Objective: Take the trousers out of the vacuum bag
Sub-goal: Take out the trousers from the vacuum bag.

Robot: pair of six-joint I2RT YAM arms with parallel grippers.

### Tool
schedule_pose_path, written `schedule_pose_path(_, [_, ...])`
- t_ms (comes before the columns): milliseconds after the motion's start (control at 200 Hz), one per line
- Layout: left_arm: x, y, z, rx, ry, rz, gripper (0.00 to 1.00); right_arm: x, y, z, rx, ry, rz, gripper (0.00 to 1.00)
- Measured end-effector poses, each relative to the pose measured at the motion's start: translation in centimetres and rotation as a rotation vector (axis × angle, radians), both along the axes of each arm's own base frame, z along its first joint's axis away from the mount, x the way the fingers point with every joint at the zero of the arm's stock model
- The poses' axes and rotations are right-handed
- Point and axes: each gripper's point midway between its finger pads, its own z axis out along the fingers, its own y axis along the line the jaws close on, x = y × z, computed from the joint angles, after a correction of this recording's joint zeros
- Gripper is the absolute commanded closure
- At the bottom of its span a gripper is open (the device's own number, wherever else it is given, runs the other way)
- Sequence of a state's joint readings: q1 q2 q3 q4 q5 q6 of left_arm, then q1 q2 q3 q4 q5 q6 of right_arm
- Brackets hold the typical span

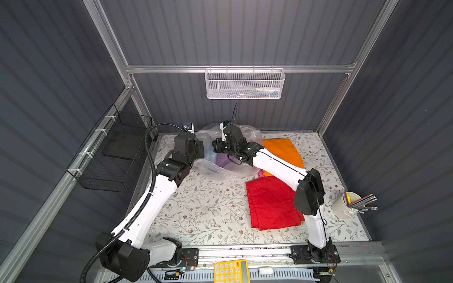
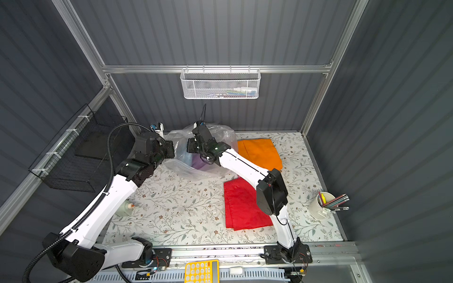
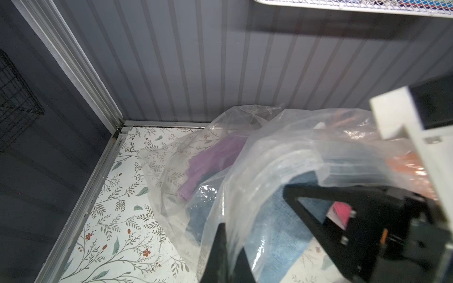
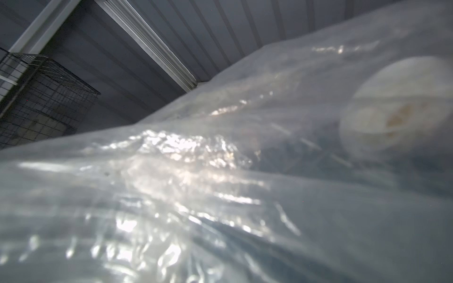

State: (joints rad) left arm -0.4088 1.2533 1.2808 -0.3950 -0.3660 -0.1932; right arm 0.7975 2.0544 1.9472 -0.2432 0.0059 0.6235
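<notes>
- Emptying the vacuum bag (image 1: 220,169) looks partway done; it sits crumpled at upper centre of both top views, with the lilac trousers (image 3: 208,159) and denim trousers (image 3: 277,220) inside it; the orange trousers (image 1: 282,152) and red trousers (image 1: 269,203) lie out on the surface (image 1: 208,208), right of centre
- The left gripper (image 1: 202,150) is pressed together on the bag's plastic edge, seemingly holding the mouth; the right gripper (image 1: 215,147) is pressed together too, reaching in over the denim; what it pinches I cannot tell
- Next, I judge, the right arm must draw a garment clear while the left holds the slippery film steady
- The surface is a floral-printed sheet; grey ribbed walls and aluminium rails enclose it; a white mesh basket (image 1: 242,84) hangs at upper centre, a black wire basket (image 1: 115,152) at left; a cup of pencils (image 1: 348,203) stands at right
</notes>
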Motion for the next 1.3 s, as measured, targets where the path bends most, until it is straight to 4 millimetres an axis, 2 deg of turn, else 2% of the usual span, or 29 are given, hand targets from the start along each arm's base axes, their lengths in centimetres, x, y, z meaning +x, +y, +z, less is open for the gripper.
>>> schedule_pose_path(80, [0.0,0.0,0.0,0.001,0.0,0.001,1.0,-0.2,-1.3,1.1,0.009,-0.009,-0.011,1.0])
schedule_pose_path(195, [0.0,0.0,0.0,0.001,0.0,0.001,1.0,-0.3,-2.9,1.2,0.006,-0.005,-0.028,1.0])
schedule_pose_path(310, [0.0,0.0,0.0,0.001,0.0,0.001,1.0,-0.5,-3.7,-0.2,-0.009,0.016,-0.038,1.0])
schedule_pose_path(485, [0.1,0.1,-0.2,0.008,0.005,0.004,1.0,-1.4,-4.8,-3.7,-0.043,0.071,-0.051,1.0])
schedule_pose_path(550, [0.1,0.1,-0.5,0.012,0.01,0.007,1.0,-1.7,-5.5,-4.0,-0.052,0.079,-0.058,1.0])
schedule_pose_path(750, [0.4,0.0,-1.3,0.02,0.03,0.007,1.0,-2.8,-6.2,-1.4,-0.032,0.047,-0.064,1.0])
schedule_pose_path(865, [0.5,-0.1,-1.6,0.019,0.036,0.008,1.0,-4.1,-5.5,0.1,-0.02,0.025,-0.045,1.0])
schedule_pose_path(1021, [0.5,0.1,-1.9,0.018,0.042,0.014,1.0,-4.8,-5.1,0.3,-0.042,0.025,-0.03,1.0])
schedule_pose_path(1301, [0.4,0.2,-2.8,0.008,0.061,0.022,1.0,-4.6,-6.5,1.5,-0.069,0.015,-0.035,1.0])
